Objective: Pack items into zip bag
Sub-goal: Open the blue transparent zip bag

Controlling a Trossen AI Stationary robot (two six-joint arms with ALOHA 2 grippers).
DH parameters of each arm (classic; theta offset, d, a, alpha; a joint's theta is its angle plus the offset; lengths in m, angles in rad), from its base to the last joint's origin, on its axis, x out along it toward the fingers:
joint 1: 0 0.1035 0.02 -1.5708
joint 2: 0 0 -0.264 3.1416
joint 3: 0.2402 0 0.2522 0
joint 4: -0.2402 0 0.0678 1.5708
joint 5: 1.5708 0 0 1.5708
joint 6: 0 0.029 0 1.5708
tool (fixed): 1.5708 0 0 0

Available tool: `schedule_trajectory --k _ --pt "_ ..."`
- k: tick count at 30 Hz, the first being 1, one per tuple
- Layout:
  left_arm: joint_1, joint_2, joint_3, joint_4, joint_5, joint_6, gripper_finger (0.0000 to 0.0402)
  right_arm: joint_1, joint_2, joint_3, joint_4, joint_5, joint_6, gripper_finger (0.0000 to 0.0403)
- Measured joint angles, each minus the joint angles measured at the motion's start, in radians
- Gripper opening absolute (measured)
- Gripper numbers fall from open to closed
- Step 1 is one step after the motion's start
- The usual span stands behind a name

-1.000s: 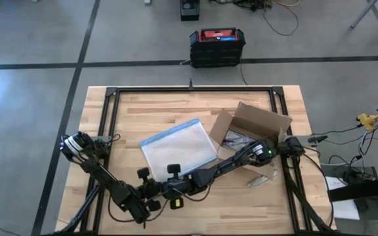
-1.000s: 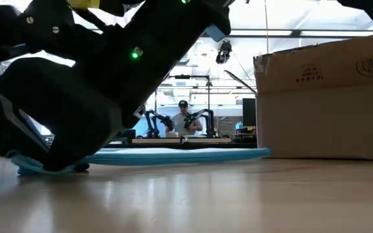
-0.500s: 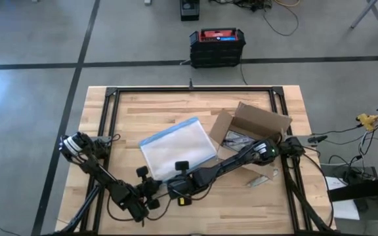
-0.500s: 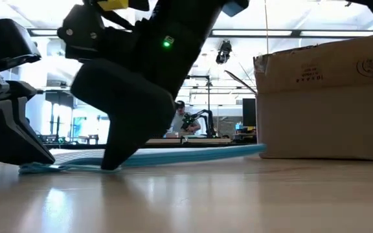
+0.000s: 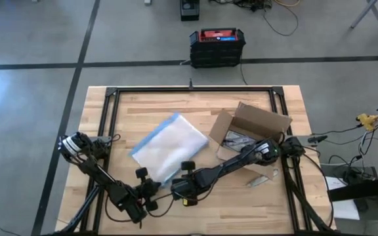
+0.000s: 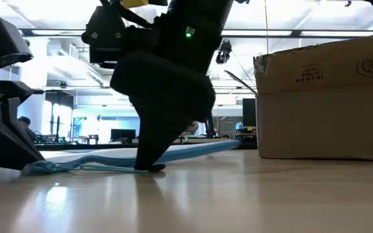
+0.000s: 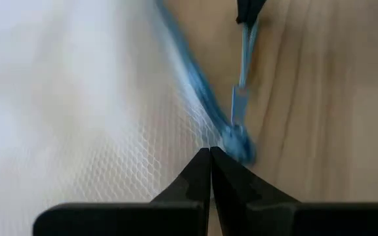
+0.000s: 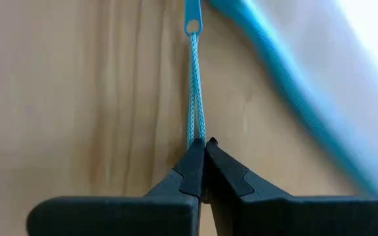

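Your zip bag lies flat on the wooden counter, near its middle and turned at a slant, with its blue strip along the edge that faces the left side; the brown cardboard box stands open just beside it on the right, apart from the bag; you can see a few pale pieces inside the box, too small to tell what they are.

Your left gripper sits at the front corner of the bag, its fingers pressed together on the netted bag material right beside the blue zip; in the low view it rests on the counter at the bag's bunched end.

Your right gripper reaches across from the right side to the same front edge, just beside the left one; its fingers are clenched on the thin blue cord that runs to the zip's pull tab; the cord is stretched straight between fingertips and tab; the low view shows this gripper tip-down, touching the counter at the bag's edge.

A slim grey tool lies on the counter in front of the box, well apart from the bag.
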Motion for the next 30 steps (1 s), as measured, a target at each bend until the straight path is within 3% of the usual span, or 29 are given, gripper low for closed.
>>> schedule_trajectory --k 5,12,16,21,25,30 --pt "-0.005 -0.034 0.024 0.004 0.073 0.071 0.0000 0.003 -0.025 -0.007 -0.044 -0.034 0.015 0.0000" --pt "-0.004 -0.027 0.020 0.070 0.045 0.099 0.0000 0.004 -0.029 -0.008 -0.050 -0.040 0.014 0.0000" --pt "-0.004 -0.031 0.034 0.083 -0.035 0.112 0.0000 0.004 -0.030 -0.008 -0.036 -0.046 0.007 0.0000" --pt "0.013 -0.036 0.048 0.112 -0.244 0.154 0.0000 0.006 -0.026 -0.008 0.042 -0.123 -0.013 0.0000" --pt "0.051 -0.031 0.027 0.163 -0.219 0.162 0.0000 0.014 -0.025 -0.008 0.073 -0.172 -0.014 0.0000" --pt "0.070 0.016 -0.009 0.408 -0.207 0.282 0.0000 0.027 -0.025 -0.007 0.090 -0.175 -0.034 0.0000"
